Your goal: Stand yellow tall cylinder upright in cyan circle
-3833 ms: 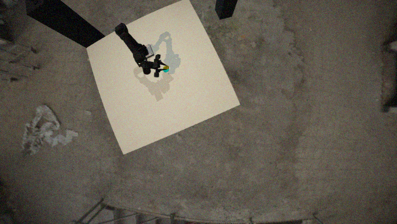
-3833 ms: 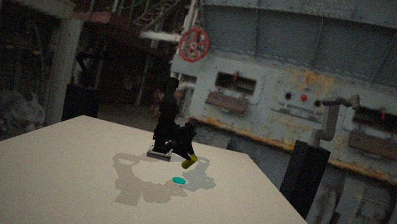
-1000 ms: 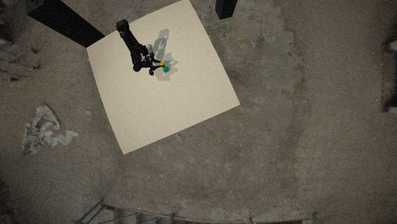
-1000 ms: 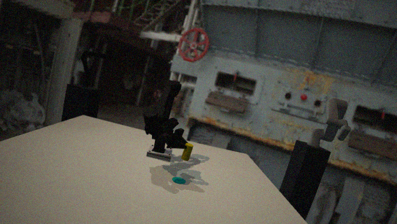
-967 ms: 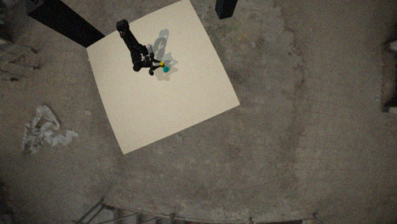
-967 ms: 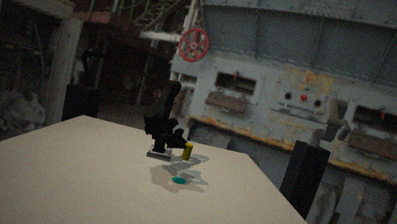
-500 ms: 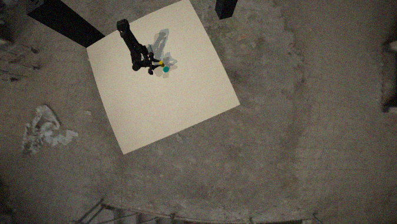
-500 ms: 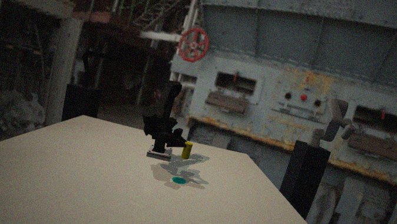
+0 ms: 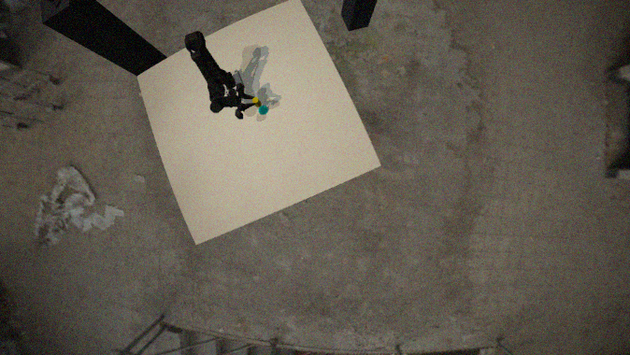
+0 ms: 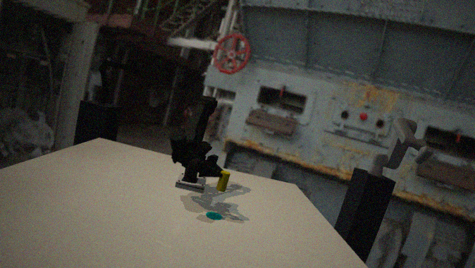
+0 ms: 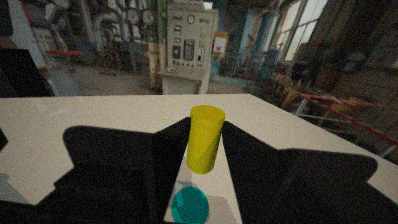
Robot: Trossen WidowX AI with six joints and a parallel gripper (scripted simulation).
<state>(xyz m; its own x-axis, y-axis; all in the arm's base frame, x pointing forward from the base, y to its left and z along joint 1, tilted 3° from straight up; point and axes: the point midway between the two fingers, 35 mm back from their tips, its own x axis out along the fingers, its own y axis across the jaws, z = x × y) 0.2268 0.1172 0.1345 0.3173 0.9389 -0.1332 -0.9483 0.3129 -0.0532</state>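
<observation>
The yellow tall cylinder (image 9: 255, 100) (image 10: 223, 181) (image 11: 204, 140) is held near its upper part between the fingertips, close to upright with a slight tilt. My gripper (image 9: 256, 102) (image 10: 222, 173) (image 11: 206, 123) is shut on it and reaches out roughly level from the arm. In the exterior view the cylinder hangs above the table, its lower end off the surface. The cyan circle (image 9: 264, 110) (image 10: 213, 216) (image 11: 190, 205) lies flat on the table, beside the cylinder in the top view and below its lower end in the wrist view.
The pale table top (image 9: 262, 173) (image 10: 106, 218) (image 11: 125, 112) bears the arm's base (image 10: 190, 184). The arm's shadow falls around the cyan circle. Dark pillars (image 9: 357, 14) (image 10: 364, 208) stand beyond the table's edges.
</observation>
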